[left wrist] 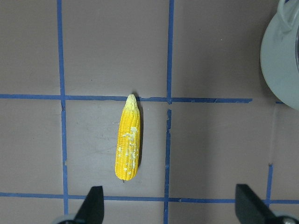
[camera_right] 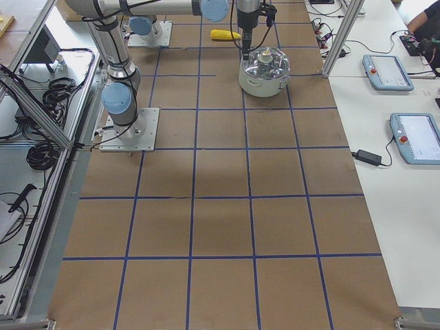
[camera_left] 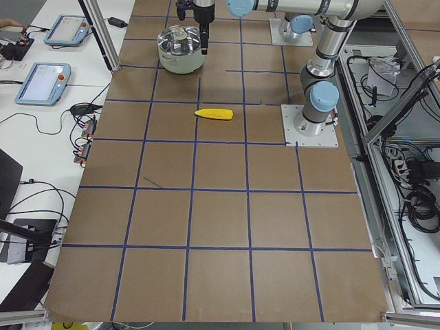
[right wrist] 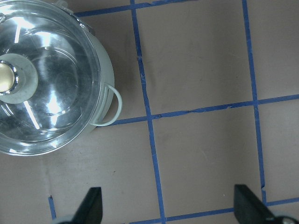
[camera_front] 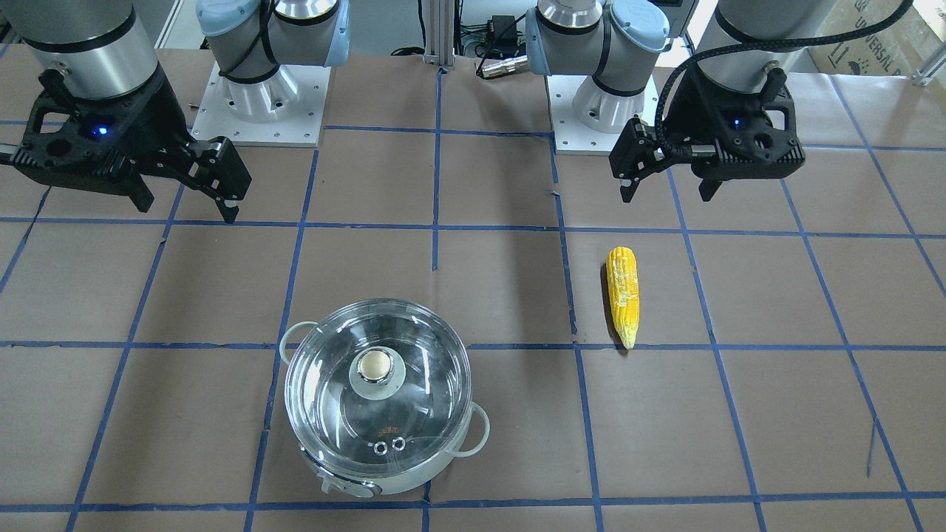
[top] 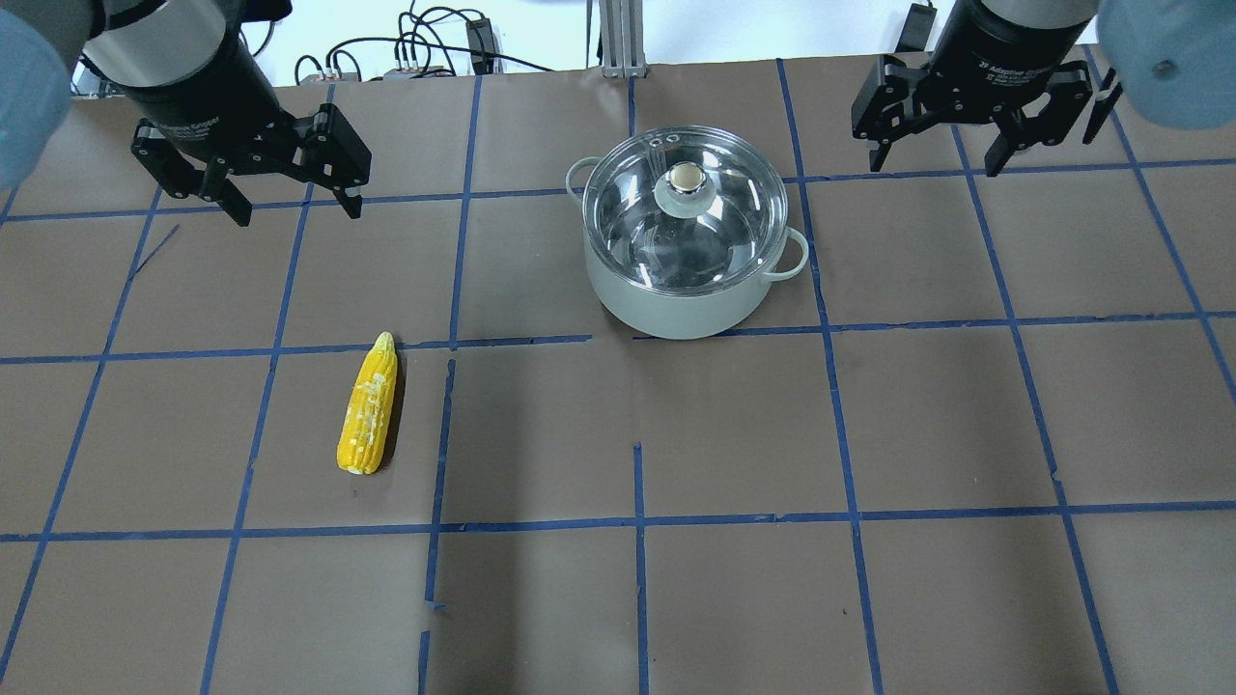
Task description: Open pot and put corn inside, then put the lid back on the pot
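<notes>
The pot stands at the far middle of the table with the glass lid shut on it, knob up. It also shows in the front view with the lid. The yellow corn lies flat on the paper, left of the pot, tip pointing away from me; it also shows in the front view and the left wrist view. My left gripper is open and empty, high above the table beyond the corn. My right gripper is open and empty, right of the pot.
Brown paper with a blue tape grid covers the table. The two arm bases are bolted at my edge. Operator tablets lie on a side table beyond the far edge.
</notes>
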`<state>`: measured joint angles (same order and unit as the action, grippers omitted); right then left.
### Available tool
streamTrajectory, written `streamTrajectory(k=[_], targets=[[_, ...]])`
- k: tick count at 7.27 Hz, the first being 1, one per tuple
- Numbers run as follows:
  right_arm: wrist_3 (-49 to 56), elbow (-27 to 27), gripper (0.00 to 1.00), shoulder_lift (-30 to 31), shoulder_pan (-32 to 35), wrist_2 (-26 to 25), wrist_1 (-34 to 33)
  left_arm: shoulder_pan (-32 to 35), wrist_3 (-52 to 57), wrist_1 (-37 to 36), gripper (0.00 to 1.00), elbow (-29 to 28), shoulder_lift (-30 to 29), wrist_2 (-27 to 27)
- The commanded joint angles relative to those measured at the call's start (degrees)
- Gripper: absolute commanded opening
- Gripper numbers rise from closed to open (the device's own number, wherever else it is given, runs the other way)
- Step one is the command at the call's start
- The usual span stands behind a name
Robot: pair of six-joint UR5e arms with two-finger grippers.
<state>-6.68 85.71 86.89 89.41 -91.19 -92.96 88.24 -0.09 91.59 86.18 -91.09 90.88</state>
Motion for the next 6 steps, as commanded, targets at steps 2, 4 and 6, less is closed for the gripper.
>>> streamTrajectory(k=[2, 4, 6], targets=[[-7.2, -1.3, 1.0, -4.2, 7.2, 0.0, -5.5, 0.0, 0.0, 0.0, 1.0, 0.0, 0.0, -0.1], [-12.6, -8.5, 1.0, -11.8, 12.4, -0.4, -5.5, 0.0, 0.0, 0.0, 1.0, 0.0, 0.0, -0.1], [-13.8, -13.9, 1.0, -19.2, 14.5, -1.0, -6.5, 0.0, 0.0, -0.1, 1.0, 0.0, -0.1, -0.2]])
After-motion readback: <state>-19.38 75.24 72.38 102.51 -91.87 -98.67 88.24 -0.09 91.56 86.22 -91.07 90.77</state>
